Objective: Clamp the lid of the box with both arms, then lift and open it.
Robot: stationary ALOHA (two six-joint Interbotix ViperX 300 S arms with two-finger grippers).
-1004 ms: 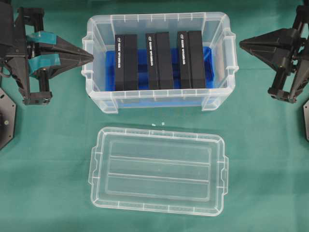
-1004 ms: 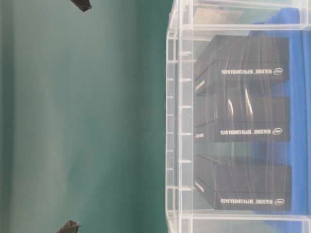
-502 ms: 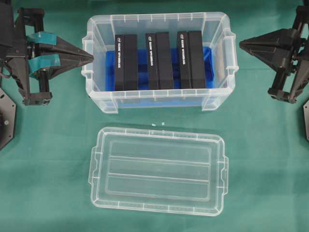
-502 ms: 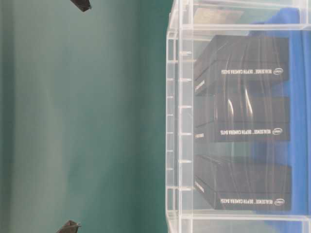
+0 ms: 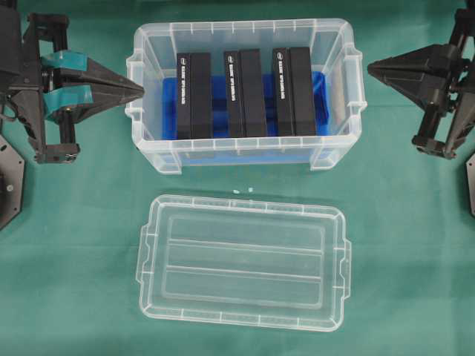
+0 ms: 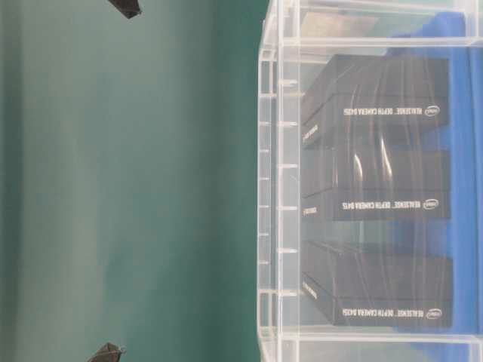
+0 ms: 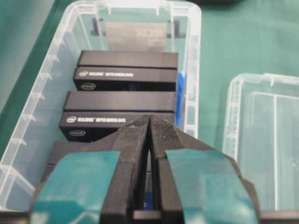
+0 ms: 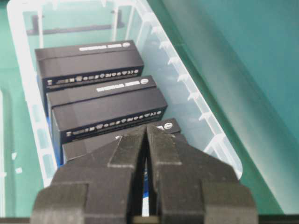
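The lid (image 5: 241,263) lies flat on the green cloth in front of the box (image 5: 237,28), apart from it and touched by neither arm. Three black slabs (image 5: 241,93) stand inside the box on its blue bottom. My left gripper (image 5: 141,87), with teal tape bands, is shut and empty, its tip over the rim of the box's left end. My right gripper (image 5: 369,67) is shut and empty beside the right end. In the left wrist view the shut left gripper (image 7: 149,117) points along the box (image 7: 42,84), with the lid (image 7: 266,140) to its right. The right gripper (image 8: 146,127) faces the box (image 8: 187,84) lengthwise.
Green cloth (image 5: 82,245) covers the table around the box and the lid. Black arm bases sit at the far left (image 5: 9,185) and far right (image 5: 469,182) edges. The table-level view shows the box wall (image 6: 275,188) side-on.
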